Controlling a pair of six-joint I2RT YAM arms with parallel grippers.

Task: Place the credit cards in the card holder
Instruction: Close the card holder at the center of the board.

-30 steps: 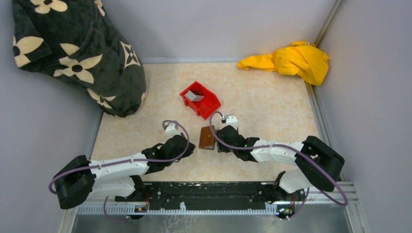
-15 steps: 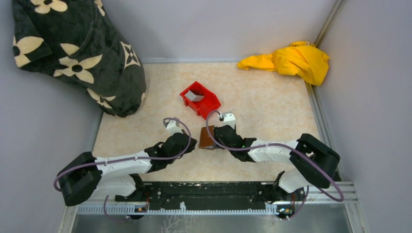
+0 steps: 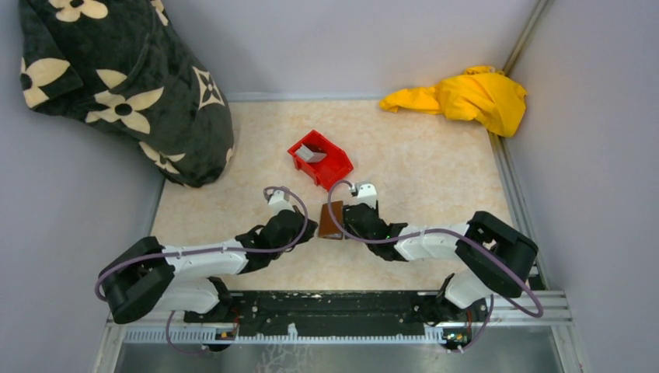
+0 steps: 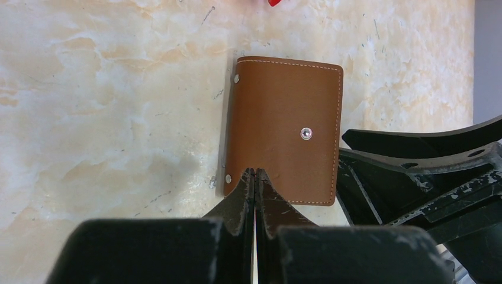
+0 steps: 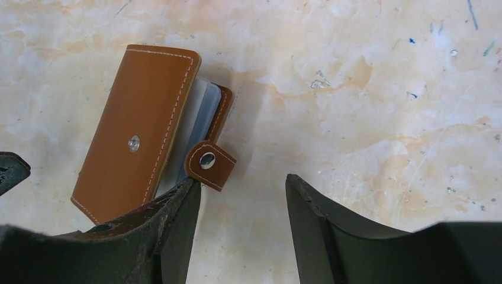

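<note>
The brown card holder [image 3: 331,221] lies folded on the table between my two grippers. In the left wrist view the card holder [image 4: 284,136] has its snap stud up, and my left gripper [image 4: 255,171] is shut and empty with its tips over the near edge. In the right wrist view the card holder [image 5: 136,142] gapes slightly, its strap tab [image 5: 210,163] loose, and clear plastic card sleeves [image 5: 198,118] show between the covers. My right gripper [image 5: 243,183] is open, with its left finger [image 5: 177,207] at the holder's open edge under the tab. A grey card [image 3: 312,154] lies in the red bin.
The red bin [image 3: 332,172] stands just behind the card holder. A black flowered cushion [image 3: 132,85] fills the back left corner. A yellow cloth [image 3: 466,97] lies at the back right. Grey walls close in both sides.
Both grippers have moved only a little, staying close beside the card holder. The card holder has barely shifted.
</note>
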